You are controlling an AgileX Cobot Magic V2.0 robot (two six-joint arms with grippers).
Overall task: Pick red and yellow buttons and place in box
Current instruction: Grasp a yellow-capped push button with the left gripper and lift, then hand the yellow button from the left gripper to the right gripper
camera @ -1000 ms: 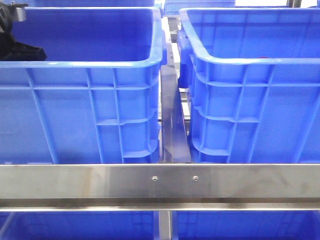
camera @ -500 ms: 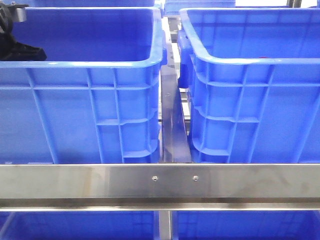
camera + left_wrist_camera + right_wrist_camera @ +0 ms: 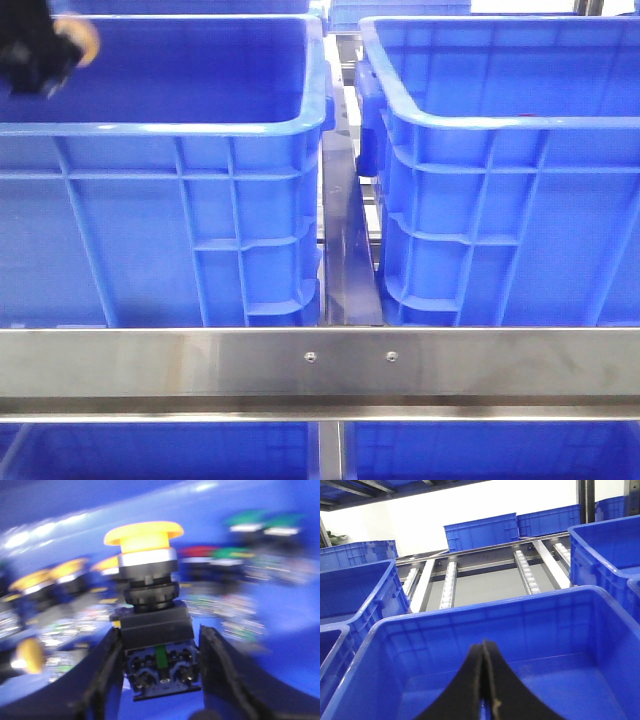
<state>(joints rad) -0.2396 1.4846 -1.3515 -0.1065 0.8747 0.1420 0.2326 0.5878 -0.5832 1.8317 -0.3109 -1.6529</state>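
Left end effector (image 3: pixel 159 652) grips a yellow button (image 3: pixel 150 600) above its bin (right end effector (image 3: pixel 483 680) closed, empty); carrying to the box comes next.

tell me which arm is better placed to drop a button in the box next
Left. Its claw is shut on a yellow button and sits over the left bin. The right claw is shut and empty.

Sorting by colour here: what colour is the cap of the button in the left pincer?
Yellow cap, clearest in the left wrist view.
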